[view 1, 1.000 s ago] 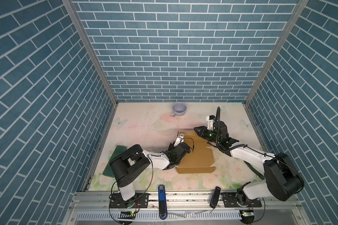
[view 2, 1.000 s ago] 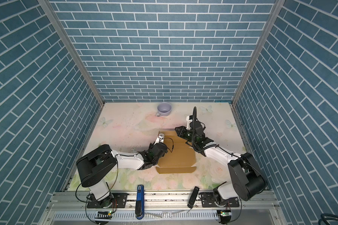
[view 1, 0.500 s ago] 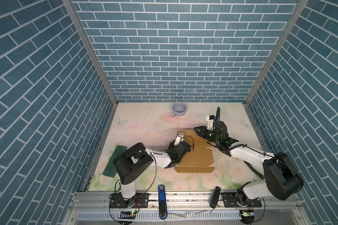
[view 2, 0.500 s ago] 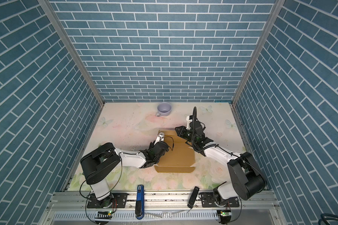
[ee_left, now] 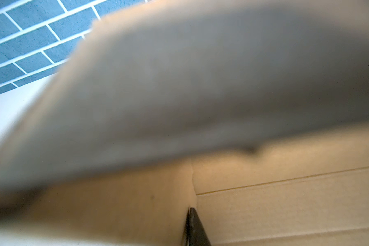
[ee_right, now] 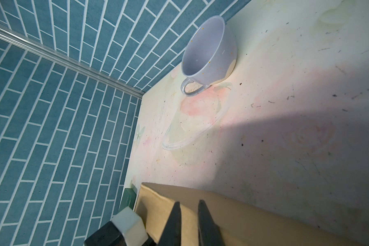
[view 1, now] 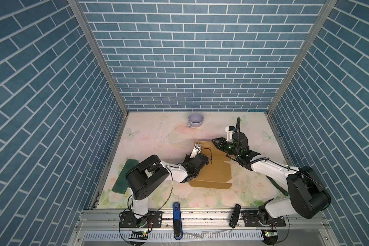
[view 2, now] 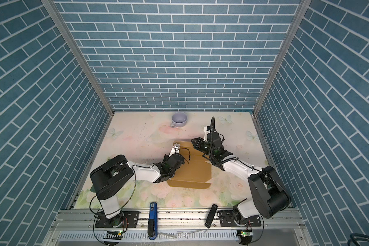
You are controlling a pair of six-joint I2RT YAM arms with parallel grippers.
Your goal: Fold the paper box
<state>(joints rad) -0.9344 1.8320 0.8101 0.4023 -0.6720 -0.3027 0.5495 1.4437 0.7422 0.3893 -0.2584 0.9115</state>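
Paper box [view 1: 216, 173] lies centre-scene between both grippers, partly folded, far flap raised. Left gripper [view 1: 203, 160] is pressed against its left side; the wrist view is blurred, so its jaw state cannot be told. Right gripper [ee_right: 189, 205] is at the far flap's edge, fingers narrowly apart; whether it grips cannot be told.

White arm links [view 1: 175, 171], bulky black joints [view 1: 305, 191], looping black cables [view 1: 238, 125]

The floral worktop [view 1: 149, 136] carries a brown box [view 1: 215, 172] near its middle, a lilac cup [view 1: 195, 119] upright by the back wall, and a green board [view 1: 124, 174] at its left edge.
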